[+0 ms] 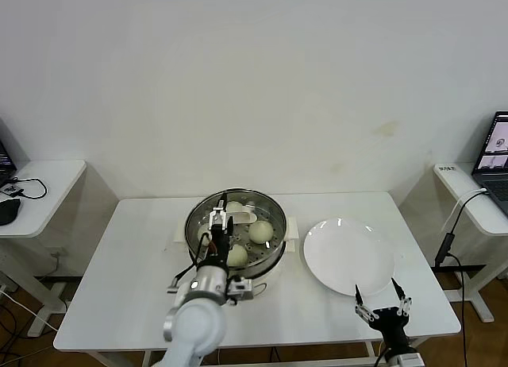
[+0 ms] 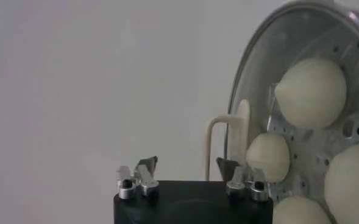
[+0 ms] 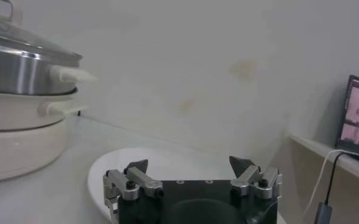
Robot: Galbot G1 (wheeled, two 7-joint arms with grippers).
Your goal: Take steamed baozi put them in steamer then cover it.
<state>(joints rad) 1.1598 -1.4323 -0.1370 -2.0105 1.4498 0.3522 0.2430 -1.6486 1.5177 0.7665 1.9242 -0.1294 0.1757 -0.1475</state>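
The steamer stands at the table's middle with its glass cover lying on it. Several baozi show through the glass. My left gripper is open and empty, hovering over the near left part of the cover, close to its cream bar handle. In the left wrist view the handle stands just beyond my open left gripper, with baozi behind the glass. My right gripper is open and empty at the table's front right. The right wrist view shows the steamer and cover.
An empty white plate lies right of the steamer, just beyond my right gripper; it also shows in the right wrist view. A side table with a laptop and cables stands at the right, another side table at the left.
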